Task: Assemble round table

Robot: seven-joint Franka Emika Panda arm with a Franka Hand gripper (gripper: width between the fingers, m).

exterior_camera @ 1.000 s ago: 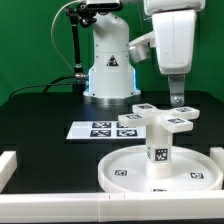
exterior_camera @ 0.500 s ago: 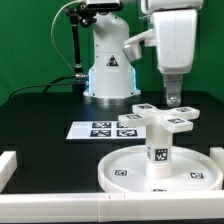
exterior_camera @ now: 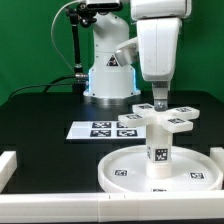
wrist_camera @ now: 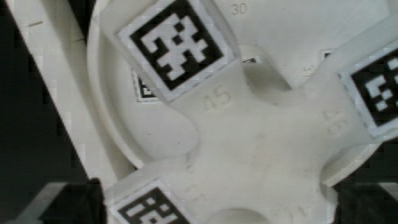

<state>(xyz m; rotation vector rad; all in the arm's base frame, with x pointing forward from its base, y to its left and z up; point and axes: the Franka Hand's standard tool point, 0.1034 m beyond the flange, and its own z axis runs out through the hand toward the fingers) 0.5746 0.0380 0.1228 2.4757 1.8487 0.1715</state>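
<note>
The large round disc [exterior_camera: 125, 172] lies at the front of the exterior view. The short tagged leg [exterior_camera: 158, 150] stands upright on it. The cross-shaped base piece [exterior_camera: 180, 122] sits on top of the leg. My gripper [exterior_camera: 160, 103] hangs just above the middle of the cross, fingers pointing down. In the wrist view the cross [wrist_camera: 249, 130] fills the picture with its tags. My gripper [wrist_camera: 214, 205] appears only as dark fingertips [wrist_camera: 57, 198] at the two corners, far apart, with the cross between them. It looks open and holds nothing.
The marker board [exterior_camera: 105, 128] lies flat behind the disc toward the exterior view's left. The robot's base [exterior_camera: 108, 70] stands at the back. A white rail [exterior_camera: 10, 165] borders the table at the front left.
My gripper has moved toward the exterior view's left and slightly down, from over the cross's right arm to over its middle. The disc, leg and cross have not moved.
</note>
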